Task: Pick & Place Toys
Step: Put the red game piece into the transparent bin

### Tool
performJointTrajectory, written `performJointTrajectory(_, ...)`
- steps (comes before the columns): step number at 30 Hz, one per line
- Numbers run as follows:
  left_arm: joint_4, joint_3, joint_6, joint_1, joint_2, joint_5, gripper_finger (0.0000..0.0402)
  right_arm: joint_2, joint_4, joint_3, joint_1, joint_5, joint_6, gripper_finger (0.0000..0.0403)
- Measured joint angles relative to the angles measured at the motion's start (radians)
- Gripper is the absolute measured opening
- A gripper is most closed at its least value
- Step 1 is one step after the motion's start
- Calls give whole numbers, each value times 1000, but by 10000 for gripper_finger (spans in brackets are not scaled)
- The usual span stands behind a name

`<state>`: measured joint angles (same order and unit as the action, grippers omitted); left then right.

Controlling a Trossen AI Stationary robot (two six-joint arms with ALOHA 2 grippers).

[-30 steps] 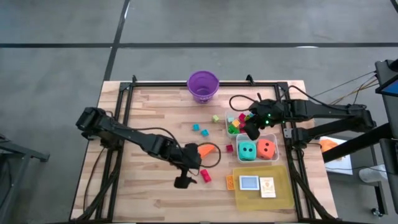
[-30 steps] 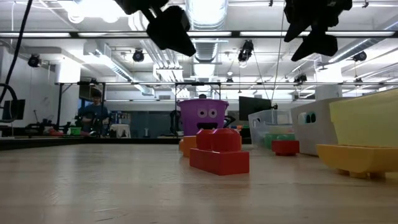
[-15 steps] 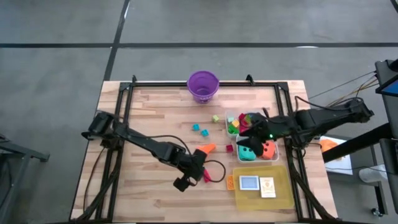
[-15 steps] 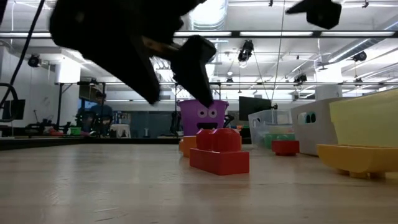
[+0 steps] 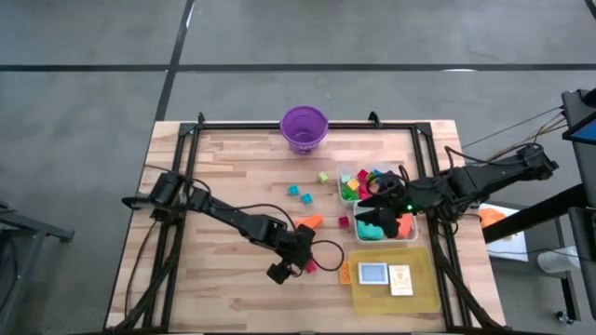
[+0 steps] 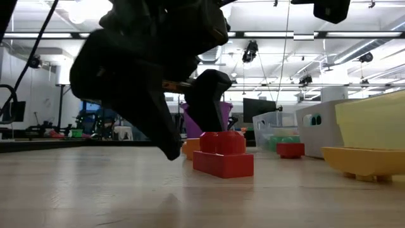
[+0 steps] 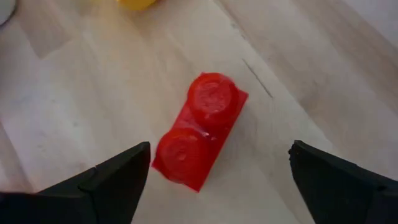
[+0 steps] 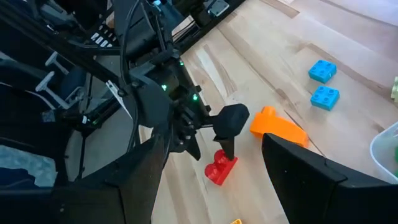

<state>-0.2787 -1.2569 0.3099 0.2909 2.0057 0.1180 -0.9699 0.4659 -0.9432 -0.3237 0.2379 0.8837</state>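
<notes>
Left end effector (image 7: 217, 174) is low over the worktop (image 5: 233, 177), fingers spread wide, one on each side of the red two-stud block (image 7: 198, 130); no contact with it is visible. The block lies flat on the wood directly beneath and between the fingers. In the low view the block (image 6: 223, 154) sits just beside the near finger. The orange wedge (image 5: 310, 222) lies close behind this end effector, toward the purple bucket (image 5: 304, 127).

Right end effector (image 5: 374, 216) hovers over the clear tub (image 5: 413, 231) holding the teal die (image 5: 371, 231) and orange die (image 5: 403, 224). Its fingers are spread wide and carry nothing. Two blue blocks (image 8: 323, 84) lie on the wood ahead of it.
</notes>
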Motion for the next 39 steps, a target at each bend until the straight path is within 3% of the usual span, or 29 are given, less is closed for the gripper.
performJointTrajectory(5, -3, 0, -17, 0, 1, 9, 302, 0, 0, 0, 0, -3, -3, 266)
performJointTrajectory(12, -3, 1, -30, 0, 1, -1, 177, 0, 0, 0, 0, -3, -12, 266)
performJointTrajectory(18, 15, 3, -133, -1, 1, -30, 97, 0, 0, 0, 0, -3, -13, 266)
performJointTrajectory(26, 24, 4, -264, 0, 1, 16, 61, 0, 0, 0, 0, -9, -16, 266)
performJointTrajectory(32, 20, 4, -351, 0, 1, 59, 4, 0, 0, 0, 0, -27, -14, 266)
performJointTrajectory(35, 16, 4, -360, 0, 0, 58, 13, 0, 0, 0, 0, -37, -14, 266)
performJointTrajectory(39, 16, 4, -369, 0, -4, 54, 72, 0, 0, 0, 0, -37, -14, 266)
